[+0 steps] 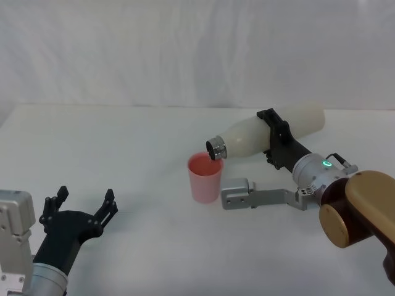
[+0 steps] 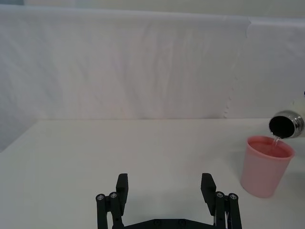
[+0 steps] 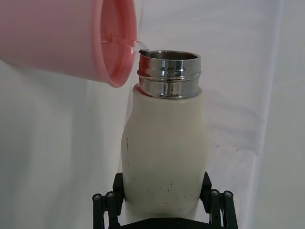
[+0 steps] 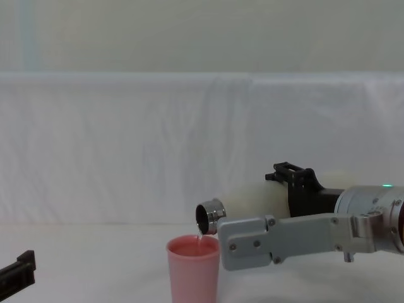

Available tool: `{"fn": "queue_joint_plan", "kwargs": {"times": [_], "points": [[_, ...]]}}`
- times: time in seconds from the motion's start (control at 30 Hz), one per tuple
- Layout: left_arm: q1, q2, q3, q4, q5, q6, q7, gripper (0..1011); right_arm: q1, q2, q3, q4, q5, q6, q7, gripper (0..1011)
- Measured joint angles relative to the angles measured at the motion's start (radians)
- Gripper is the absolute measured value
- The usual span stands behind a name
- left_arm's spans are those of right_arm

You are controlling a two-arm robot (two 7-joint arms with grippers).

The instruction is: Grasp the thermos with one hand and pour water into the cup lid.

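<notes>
The cream-white thermos [image 1: 247,134] lies tipped nearly level above the table, my right gripper [image 1: 276,139] shut around its body. Its steel neck [image 1: 216,148] hangs over the rim of the pink cup lid [image 1: 204,177], which stands upright at the table's middle. A thin stream of water runs from the neck [image 2: 286,125] into the cup lid [image 2: 265,167], and the chest view shows the neck [image 4: 210,216] just above the cup lid [image 4: 193,268]. In the right wrist view the fingers [image 3: 107,205] flank the thermos [image 3: 164,148]. My left gripper [image 1: 80,213] rests open at the near left, holding nothing.
The white table [image 1: 123,142] is backed by a white cloth wall. A grey bracket [image 1: 237,194] on my right arm sits low beside the cup lid, on its right. Open room lies between my left gripper [image 2: 165,191] and the cup lid.
</notes>
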Motion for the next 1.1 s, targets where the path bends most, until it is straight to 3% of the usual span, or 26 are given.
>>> {"fn": "queue_joint_plan", "kwargs": {"times": [0.2, 0.5, 0.7, 1.1], "points": [[0.0, 0.0, 0.0, 0.0, 0.0, 0.0, 0.0, 1001, -0.011, -0.008, 0.019, 0.002, 0.028, -0.001, -0.011, 951], [0.0, 0.0, 0.0, 0.0, 0.0, 0.0, 0.0, 1001, -0.051, -0.026, 0.085, -0.024, 0.12, -0.006, -0.034, 951], [0.0, 0.0, 0.0, 0.0, 0.0, 0.0, 0.0, 1001, -0.104, -0.062, 0.176, -0.07, 0.264, -0.018, -0.041, 951], [0.0, 0.0, 0.0, 0.0, 0.0, 0.0, 0.0, 1001, -0.169, -0.123, 0.29, -0.116, 0.468, -0.021, -0.023, 951]]}}
